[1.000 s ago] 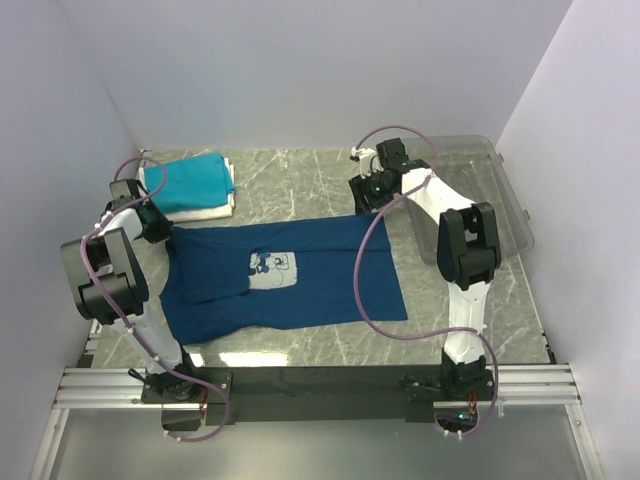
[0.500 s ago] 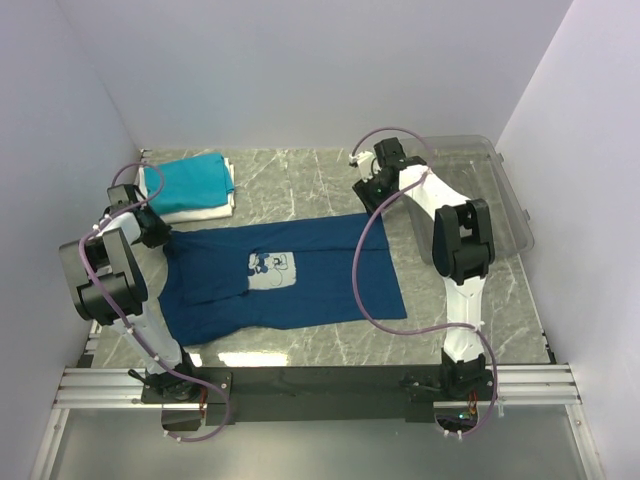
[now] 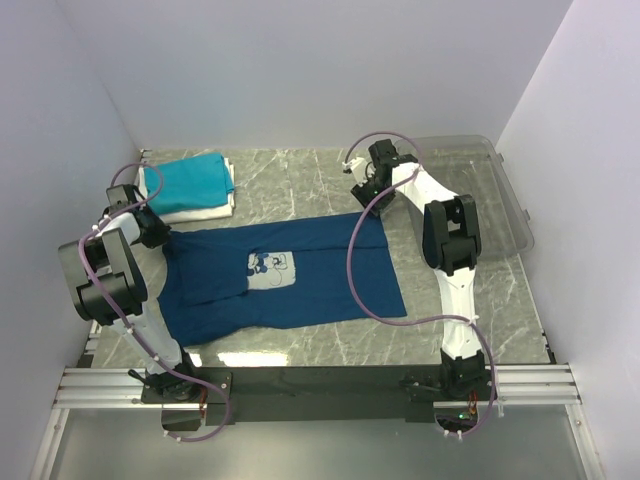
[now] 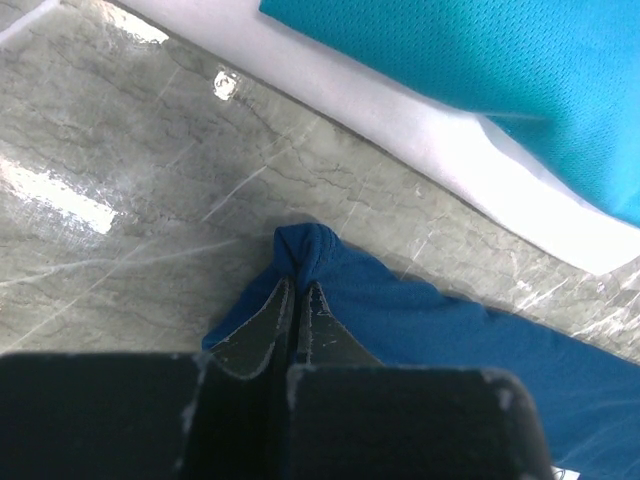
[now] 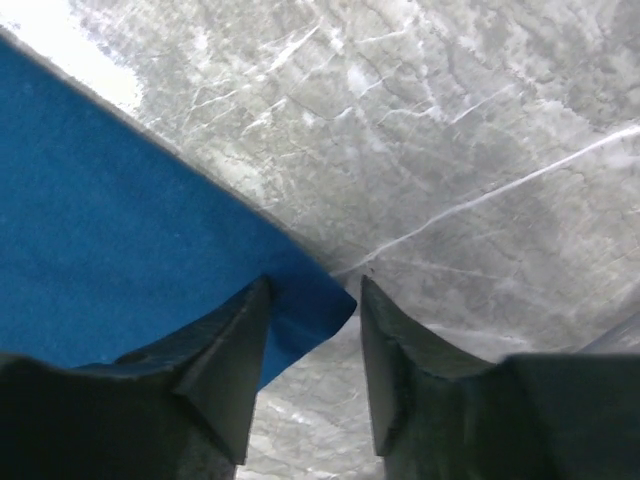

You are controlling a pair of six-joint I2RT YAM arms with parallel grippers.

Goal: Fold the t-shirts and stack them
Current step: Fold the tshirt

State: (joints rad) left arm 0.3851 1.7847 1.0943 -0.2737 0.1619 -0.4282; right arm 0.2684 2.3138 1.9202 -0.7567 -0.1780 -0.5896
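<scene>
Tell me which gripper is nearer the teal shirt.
Left. The left gripper pinches a corner of the navy shirt close beside the teal shirt; the right gripper sits far to its right, at the navy shirt's opposite corner.

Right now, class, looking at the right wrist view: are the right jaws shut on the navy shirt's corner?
No: the right jaws stand apart, with the corner of the navy shirt lying loose between them.
</scene>
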